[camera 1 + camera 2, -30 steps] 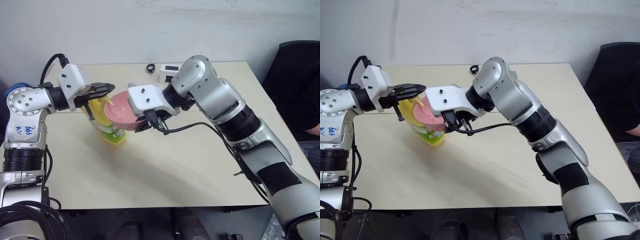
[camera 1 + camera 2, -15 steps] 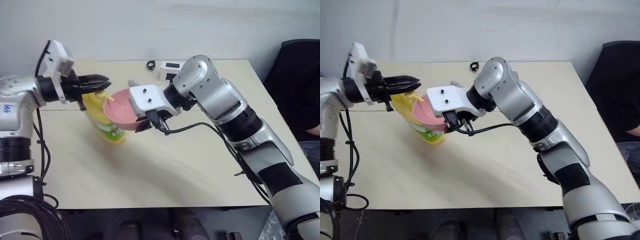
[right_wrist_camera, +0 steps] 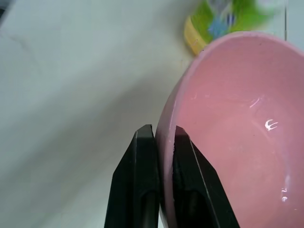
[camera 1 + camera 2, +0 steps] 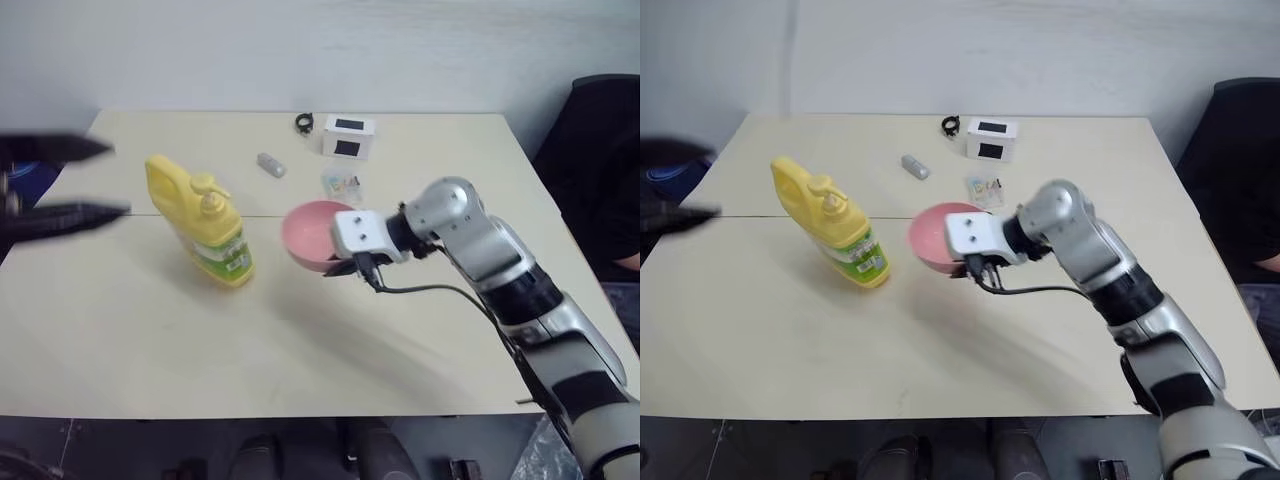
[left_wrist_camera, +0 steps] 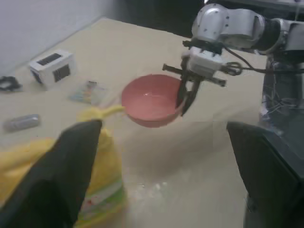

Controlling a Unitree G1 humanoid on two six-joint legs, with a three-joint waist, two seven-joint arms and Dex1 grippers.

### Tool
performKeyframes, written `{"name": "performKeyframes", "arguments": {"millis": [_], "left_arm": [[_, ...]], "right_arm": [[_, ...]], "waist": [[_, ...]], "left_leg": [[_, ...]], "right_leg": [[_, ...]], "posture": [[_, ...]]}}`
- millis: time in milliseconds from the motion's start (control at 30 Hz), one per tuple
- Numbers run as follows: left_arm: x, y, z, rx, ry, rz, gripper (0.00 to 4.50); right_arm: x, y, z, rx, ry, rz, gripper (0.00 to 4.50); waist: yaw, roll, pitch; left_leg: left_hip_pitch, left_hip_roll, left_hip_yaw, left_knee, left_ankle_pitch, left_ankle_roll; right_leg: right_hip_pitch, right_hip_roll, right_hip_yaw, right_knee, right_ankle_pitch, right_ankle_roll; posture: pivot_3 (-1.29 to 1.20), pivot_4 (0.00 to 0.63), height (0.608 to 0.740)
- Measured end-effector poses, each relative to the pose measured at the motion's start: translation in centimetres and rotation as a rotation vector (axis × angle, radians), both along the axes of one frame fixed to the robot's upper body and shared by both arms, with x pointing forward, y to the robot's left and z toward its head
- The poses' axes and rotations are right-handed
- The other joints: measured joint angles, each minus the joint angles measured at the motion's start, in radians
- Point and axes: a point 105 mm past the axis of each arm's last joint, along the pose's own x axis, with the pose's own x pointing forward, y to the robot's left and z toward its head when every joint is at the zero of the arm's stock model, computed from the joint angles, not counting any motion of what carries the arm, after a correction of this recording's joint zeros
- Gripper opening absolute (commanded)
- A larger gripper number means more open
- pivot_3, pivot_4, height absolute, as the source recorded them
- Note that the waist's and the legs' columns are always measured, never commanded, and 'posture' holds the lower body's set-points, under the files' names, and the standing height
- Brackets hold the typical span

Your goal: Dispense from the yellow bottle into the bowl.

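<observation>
We count one bowl (image 4: 312, 233), rim pinched by our right gripper (image 3: 160, 142); one yellow bottle (image 4: 203, 222) to the left of it; left gripper (image 4: 80, 180) spread wide, empty.

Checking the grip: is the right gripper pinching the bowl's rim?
Yes, the right gripper fingers clamp either side of the pink bowl rim.

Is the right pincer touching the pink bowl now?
Touching. The right wrist view shows the right pincer closed on the rim of the bowl, one finger on each side of the wall.
</observation>
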Motion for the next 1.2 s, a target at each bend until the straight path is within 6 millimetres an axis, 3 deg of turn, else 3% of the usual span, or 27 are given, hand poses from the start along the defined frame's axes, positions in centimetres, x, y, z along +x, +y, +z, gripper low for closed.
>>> {"name": "performKeyframes", "arguments": {"millis": [167,367,600,733,833,967,1133,1200], "left_arm": [[-3.1,0.0,-2.5,0.055,0.045,0.05,4.46],[-4.6,0.1,-4.7,0.085,0.092,0.099,4.46],[-4.7,-0.1,-5.7,0.109,0.085,0.111,4.5],[-4.5,0.7,-6.0,0.1,0.095,0.131,4.5],[-4.4,1.9,-6.1,0.085,0.107,0.162,4.5],[-4.3,3.3,-6.0,0.096,0.128,0.191,4.5],[-4.3,5.8,-4.7,0.107,0.122,0.25,4.5],[-4.1,6.4,-4.1,0.115,0.096,0.267,4.5]], "right_arm": [[0.3,-1.7,-4.3,0.019,-0.017,-0.098,0.0],[0.6,-2.7,-7.2,0.034,-0.04,-0.164,0.0],[1.0,-3.5,-7.4,0.058,-0.035,-0.199,2.11],[0.6,-4.9,-4.4,0.112,0.013,-0.216,3.47],[-0.7,-7.2,-0.8,0.166,0.134,-0.21,4.48],[-2.0,-10.8,2.7,0.129,0.215,-0.197,4.48],[-2.9,-16.7,8.0,0.166,0.272,-0.359,4.48],[-2.9,-17.2,9.7,0.227,0.272,-0.372,4.48]], "waist": [[-0.001,-0.003,0.003],[-0.002,-0.005,0.004],[-0.001,-0.005,0.004],[0.0,-0.005,0.004],[0.002,-0.004,0.005],[0.002,-0.003,0.006],[0.001,-0.003,0.008],[-0.003,-0.003,0.008]], "left_leg": [[0.01,-0.002,0.002,-0.001,0.0,0.0],[0.012,-0.001,0.002,-0.001,0.001,-0.001],[0.012,-0.001,0.001,-0.001,0.001,-0.001],[0.012,-0.001,0.001,-0.002,0.001,-0.001],[0.012,-0.001,0.001,-0.002,0.0,-0.001],[0.012,-0.001,0.002,-0.002,0.0,0.0],[0.012,-0.001,0.004,-0.003,0.0,0.0],[0.014,-0.001,0.005,-0.003,0.0,0.001]], "right_leg": [[0.006,0.002,0.002,0.003,-0.001,-0.002],[0.007,0.003,0.004,0.005,-0.001,-0.004],[0.007,0.002,0.004,0.005,0.0,-0.004],[0.007,0.002,0.003,0.004,0.0,-0.003],[0.007,0.002,0.002,0.004,0.0,-0.003],[0.007,0.002,0.001,0.002,0.0,-0.003],[0.006,0.003,0.0,0.001,-0.002,-0.006],[0.006,0.003,0.001,0.001,-0.003,-0.008]], "posture": [[0.0,0.15,0.74],[0.0,0.15,0.74],[0.0,0.15,0.74],[0.0,0.15,0.74],[0.0,0.15,0.74],[0.0,0.15,0.74],[0.0,0.15,0.74],[0.0,0.15,0.74]]}}
